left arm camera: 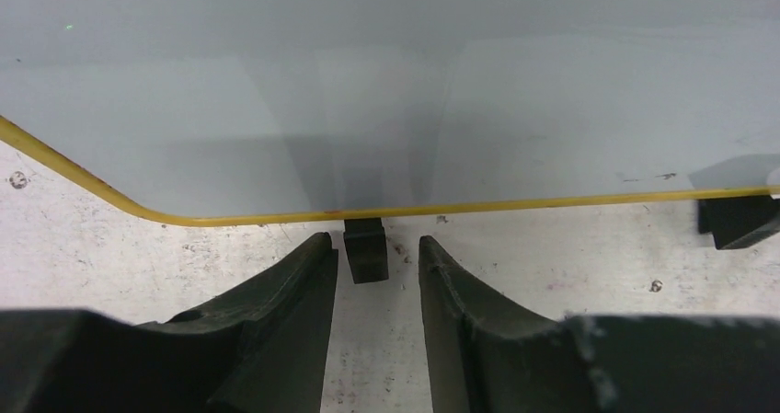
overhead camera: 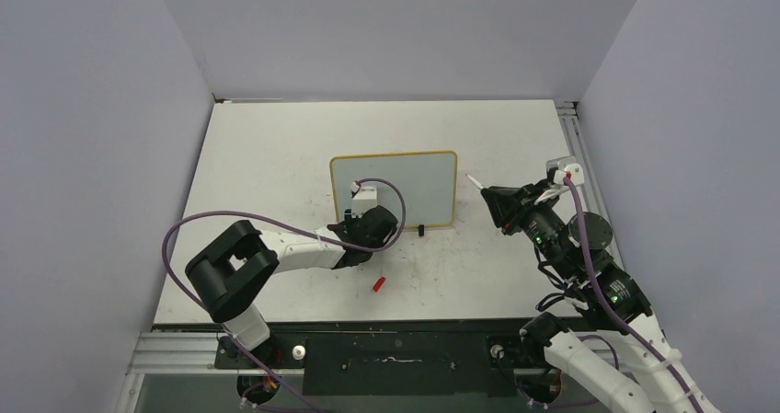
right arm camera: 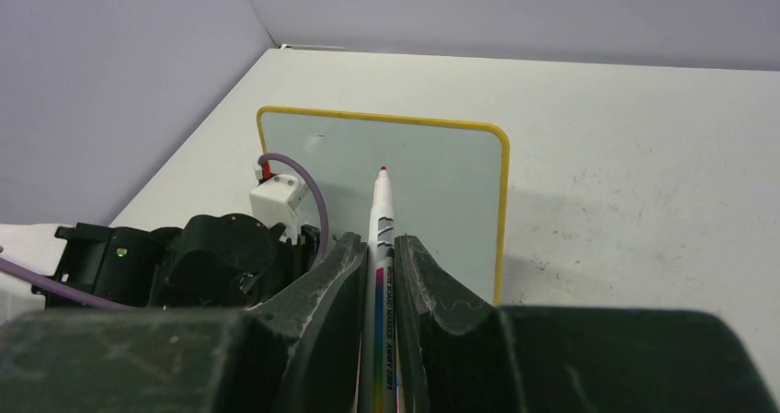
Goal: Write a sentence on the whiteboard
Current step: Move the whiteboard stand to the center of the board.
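The whiteboard (overhead camera: 394, 188) stands upright mid-table, with a yellow frame and a pale face (left arm camera: 386, 91). No red lettering shows on it in any view. My left gripper (overhead camera: 352, 218) is at the board's lower left corner. Its jaws are open on either side of a black foot (left arm camera: 367, 249), and the left gripper (left arm camera: 374, 240) does not touch it. My right gripper (overhead camera: 492, 197) is to the right of the board, shut on a white marker (right arm camera: 381, 229). The marker's red tip points at the board (right arm camera: 441, 183) and stays short of it.
A red marker cap (overhead camera: 378, 284) lies on the table in front of the board. The board's second black foot (overhead camera: 421, 230) is at its lower right, and shows at the right edge of the left wrist view (left arm camera: 736, 220). Grey walls enclose three sides.
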